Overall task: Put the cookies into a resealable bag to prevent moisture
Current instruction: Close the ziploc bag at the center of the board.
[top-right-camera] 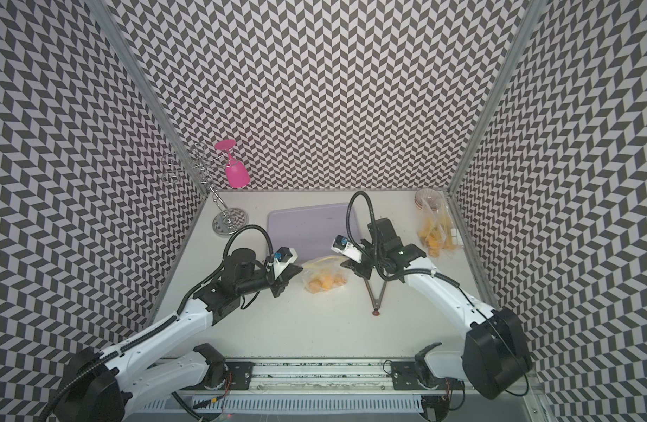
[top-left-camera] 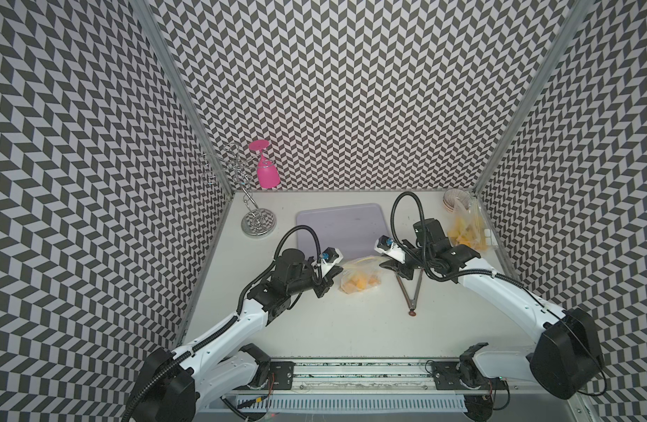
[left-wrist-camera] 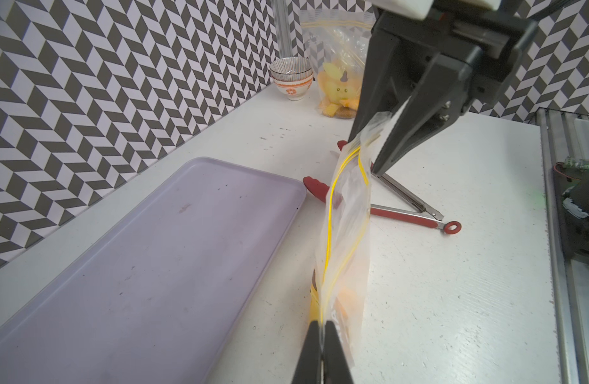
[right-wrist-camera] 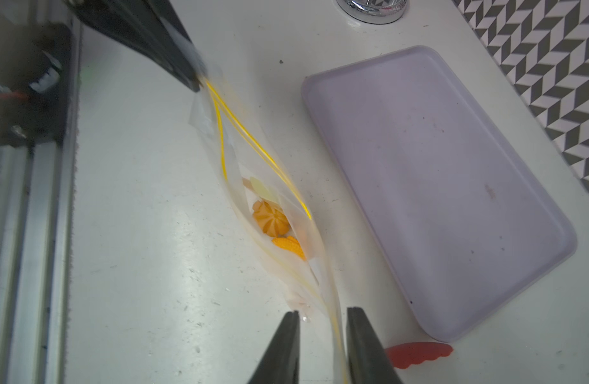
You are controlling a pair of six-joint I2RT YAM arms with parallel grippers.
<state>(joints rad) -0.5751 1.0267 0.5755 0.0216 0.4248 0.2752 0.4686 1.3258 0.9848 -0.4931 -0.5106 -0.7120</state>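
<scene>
Left claw (left-wrist-camera: 321, 329) is clenched on one end of the resealable bag (left-wrist-camera: 346, 232), fingers pressed together over the film by the yellow zip; right claw (right-wrist-camera: 323, 311) sits at the opposite end w/ jaws a little apart, zip edge running btwn them, so released, not pinching; bag's top edge stretches btwn the two claws approx mid-tabletop (top-left-camera: 333, 329), and the yellow zip tracks part in the middle, i.e. mouth not fully sealed; cookies (right-wrist-camera: 271, 217) are inside the bag, bunched at its bottom on the side toward the near edge, a scalloped round clearest in right wrist view; lilac tray (top-left-camera: 336, 226) lies just beyond the bag toward the far edge; red-tipped tongs (top-left-camera: 411, 292) lie spread open by the right claw; 2nd clear bag (top-left-camera: 464, 234) w/ yellow pieces leans in far right corner beside stacked bowls (top-left-camera: 455, 199); wire rack (top-left-camera: 258, 223) w/ a pink glass (top-left-camera: 268, 175) hung upside down stands in far left corner.
</scene>
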